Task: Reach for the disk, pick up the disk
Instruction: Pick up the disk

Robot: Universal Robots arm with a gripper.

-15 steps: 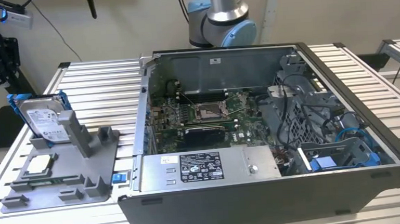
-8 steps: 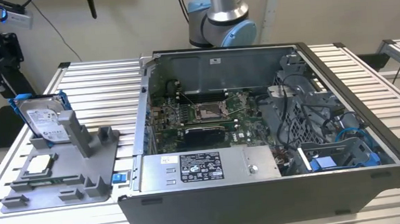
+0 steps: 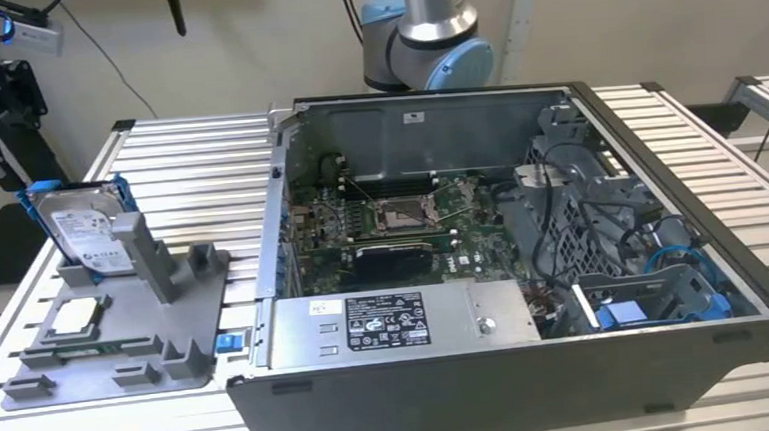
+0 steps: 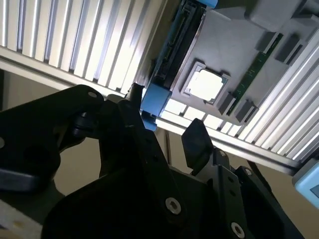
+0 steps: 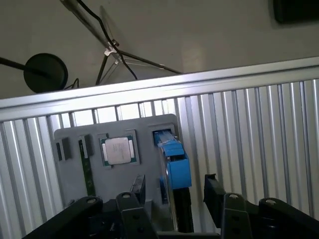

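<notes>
Gripper (image 5: 174, 183): black, two-fingered, jaws wide. In the first wrist view one finger (image 5: 138, 185) stands on either side of the disk (image 5: 175, 167), each apart from it, with nothing held. The second wrist view shows the same gripper (image 4: 164, 112) with the blue end of the disk (image 4: 155, 99) between the fingertips.

Disk: silver hard drive with a white label and blue rails. It stands on edge at the far end of a grey fixture tray (image 3: 138, 336), towards the exterior view's left, where the disk (image 3: 85, 229) leans slightly back.

Fixture tray, other contents: a square silver processor chip (image 5: 118, 149) in a recess just beside the disk, and a thin green memory stick (image 5: 87, 174) in a slot beyond the chip.

Slatted aluminium table (image 3: 207, 146): carries the tray.

Open computer case (image 3: 502, 389): sits on the table at the tray's side towards the exterior view's right. It contains a motherboard (image 3: 399, 215), a labelled power supply (image 3: 391, 325) and a blue bracket (image 3: 625, 316).

Arm base (image 3: 427, 33): rises behind the case.
</notes>
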